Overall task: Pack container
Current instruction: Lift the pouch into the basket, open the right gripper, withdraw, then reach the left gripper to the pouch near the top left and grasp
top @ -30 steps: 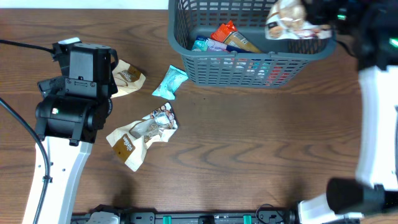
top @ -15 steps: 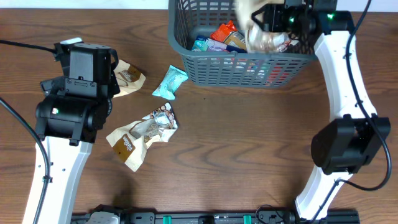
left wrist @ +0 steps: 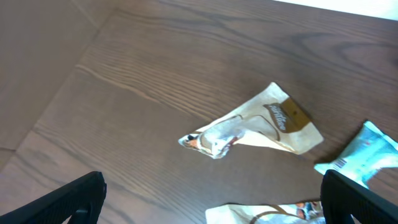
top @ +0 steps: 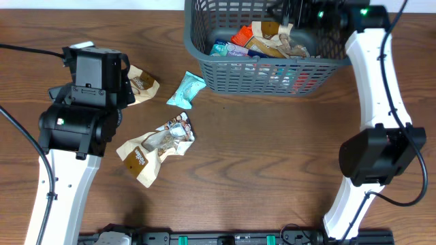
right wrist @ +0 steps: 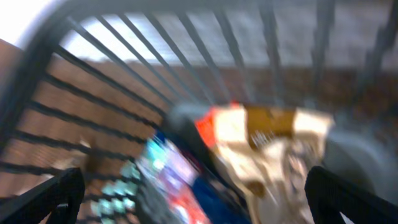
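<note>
We see a robotics lab bench: a wood-grain tabletop (top: 272, 156), a left arm (top: 71, 126) and right arm (top: 380, 82) standing at its near edge, a black rail (top: 225, 239) along that edge, a cable (top: 30, 49) over its left side.

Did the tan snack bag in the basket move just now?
Yes. The tan snack bag went left, from over the right rim of the container to inside it.

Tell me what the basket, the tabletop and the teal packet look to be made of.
The basket looks like moulded plastic, matt grey-blue: thin even slats, one-piece rim. The tabletop shows brown wood grain with a low sheen; solid wood or laminate, I cannot tell. The teal packet looks like thin plastic film, creased and slightly glossy.
</note>
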Available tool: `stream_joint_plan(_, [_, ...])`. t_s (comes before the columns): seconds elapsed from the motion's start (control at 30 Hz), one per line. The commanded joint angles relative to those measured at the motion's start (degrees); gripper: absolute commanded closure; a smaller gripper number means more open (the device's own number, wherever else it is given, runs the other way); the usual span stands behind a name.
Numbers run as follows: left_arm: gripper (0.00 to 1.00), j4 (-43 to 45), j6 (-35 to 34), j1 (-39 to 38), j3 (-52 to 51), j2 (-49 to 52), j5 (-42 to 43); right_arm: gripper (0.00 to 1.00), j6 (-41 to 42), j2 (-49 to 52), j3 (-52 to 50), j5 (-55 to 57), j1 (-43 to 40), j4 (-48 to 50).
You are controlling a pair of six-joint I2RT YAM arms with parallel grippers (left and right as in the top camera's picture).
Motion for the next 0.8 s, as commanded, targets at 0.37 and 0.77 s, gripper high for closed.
stream_joint_plan(0.37, [0.01, 1.38, -3.78, 0.26, -0.09, -0.28, 2.27, 0.01, 17.59, -1.01, 49.64, 25.73, -17.33, -39.69])
stream_joint_plan(0.77, [0.01, 0.9, -30.97, 0.37, -0.09, 0.57, 2.25, 0.01, 11.56, -1.09, 42.23, 34.75, -27.67, -50.82])
